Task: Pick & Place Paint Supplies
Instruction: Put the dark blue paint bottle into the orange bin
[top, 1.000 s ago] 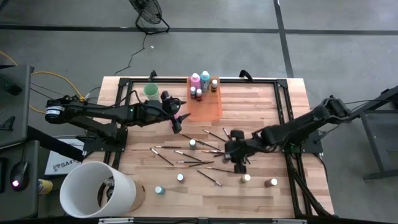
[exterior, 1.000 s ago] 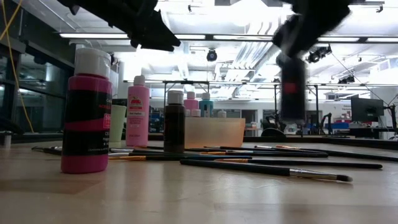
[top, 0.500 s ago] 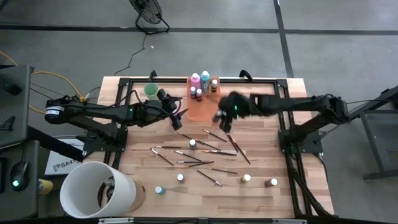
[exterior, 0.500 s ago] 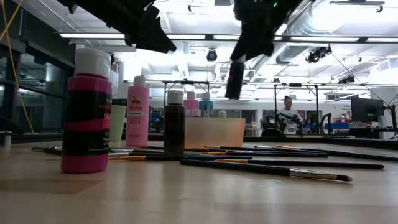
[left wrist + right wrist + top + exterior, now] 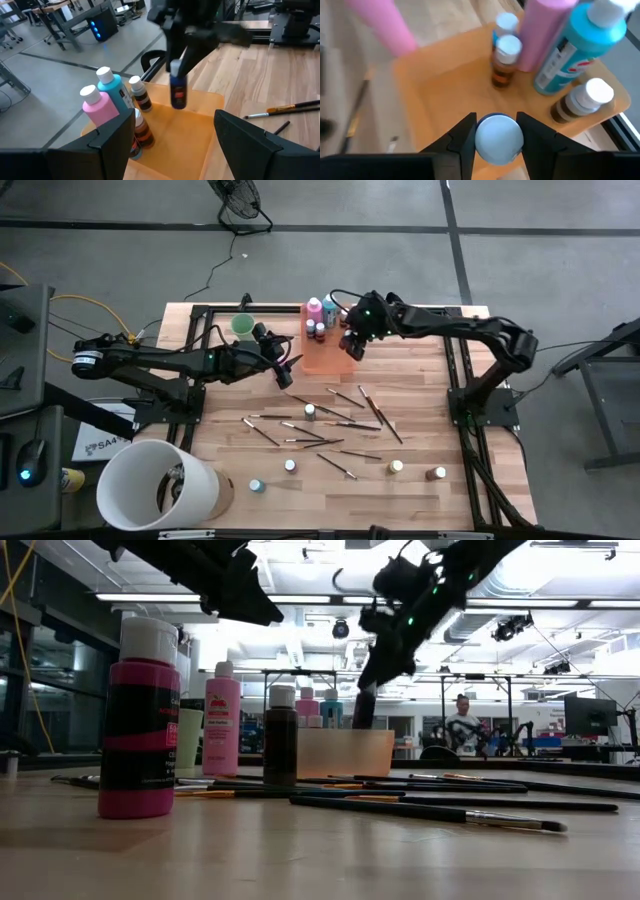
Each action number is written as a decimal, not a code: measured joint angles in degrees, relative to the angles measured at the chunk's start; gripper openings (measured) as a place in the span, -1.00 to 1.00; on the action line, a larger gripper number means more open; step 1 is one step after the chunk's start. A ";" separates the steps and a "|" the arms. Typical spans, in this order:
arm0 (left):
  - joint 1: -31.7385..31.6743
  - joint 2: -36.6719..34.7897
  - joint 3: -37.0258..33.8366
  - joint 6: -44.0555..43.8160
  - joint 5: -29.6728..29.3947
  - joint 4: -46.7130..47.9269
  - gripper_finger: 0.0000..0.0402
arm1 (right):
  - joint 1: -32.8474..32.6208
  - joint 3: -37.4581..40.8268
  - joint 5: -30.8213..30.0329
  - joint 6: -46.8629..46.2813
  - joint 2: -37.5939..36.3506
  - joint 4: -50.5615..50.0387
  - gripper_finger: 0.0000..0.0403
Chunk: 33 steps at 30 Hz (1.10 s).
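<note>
My right gripper is shut on a tiny dark bottle with a pale cap and hangs over the translucent orange tray at the table's far middle. In the tray stand a pink bottle, a teal bottle and several tiny dark bottles. My left gripper hovers open just left of the tray, holding nothing. Thin dark-handled brushes and several tiny bottles lie scattered on the wood nearer the front. My right gripper pinches the tiny bottle between its two fingers by the pale cap. The fingers come from above, slanting down from the table's right. The bottle hangs upright below them, over the tray's open right part.
A mint-green cup stands left of the tray, behind my left arm. A large white bucket sits at the near left corner. In the low view a big pink bottle and a dark bottle stand close to the camera.
My right gripper has swung from low over the brushes near the table's middle toward the far edge and a little left, carrying the tiny bottle lifted clear, and now holds it over the tray. The left arm has stayed in place.
</note>
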<state>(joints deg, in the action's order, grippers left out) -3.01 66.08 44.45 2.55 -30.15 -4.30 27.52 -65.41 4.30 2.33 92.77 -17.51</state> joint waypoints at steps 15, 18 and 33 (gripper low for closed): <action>0.00 0.02 0.00 -0.28 0.07 1.83 0.32 | 2.93 -1.18 -5.76 -6.78 7.02 7.32 -0.40; 0.00 0.02 0.02 -0.28 0.07 1.82 0.32 | 3.32 -1.20 -5.72 -7.17 7.02 7.40 -0.40; 0.00 0.02 0.02 -0.33 -0.04 1.43 0.32 | 5.56 -1.25 -5.80 -8.00 9.82 8.79 -0.37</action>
<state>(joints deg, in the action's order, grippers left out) -3.01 66.11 44.47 2.22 -30.20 -2.87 33.08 -66.65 -1.50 -5.67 102.59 -8.72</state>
